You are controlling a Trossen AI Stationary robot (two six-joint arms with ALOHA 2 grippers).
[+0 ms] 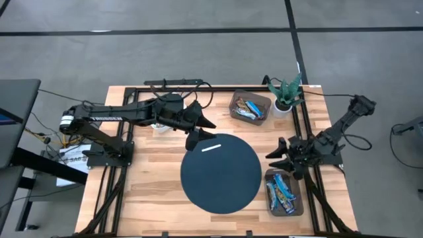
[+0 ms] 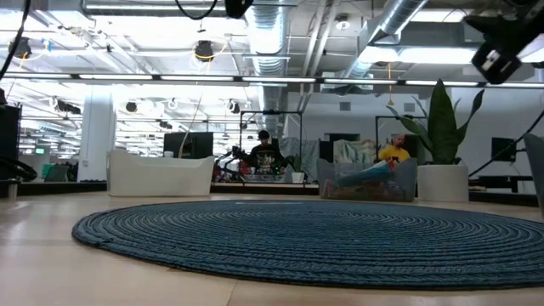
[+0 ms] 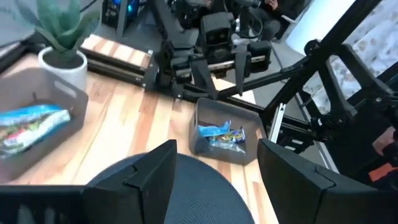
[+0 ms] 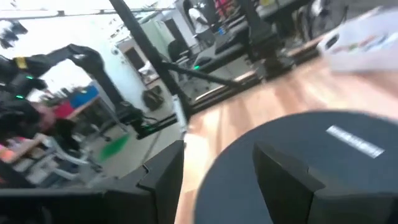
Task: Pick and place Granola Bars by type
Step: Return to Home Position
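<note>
Wooden worktop (image 1: 152,178) carries a round dark blue mat (image 1: 221,182) in its middle, and a thin white strip (image 1: 210,147) lies on the mat. All the granola bars that I can see are inside two grey bins. One bin (image 1: 234,104) stands beside a potted plant (image 1: 285,92) and holds mixed bars (image 1: 250,109), blue and orange-brown. The other bin (image 1: 301,198) stands at the right side of the mat and holds blue bars (image 1: 283,192).

Left claw (image 1: 200,134) hangs over the mat's edge near the white strip. Its fingers (image 3: 152,177) are apart and hold nothing, and the mixed bars lie well apart from it, toward the plant. Right claw (image 1: 280,160) is just beside the bin of blue bars – also spread, also empty – and touches no bar.
</note>
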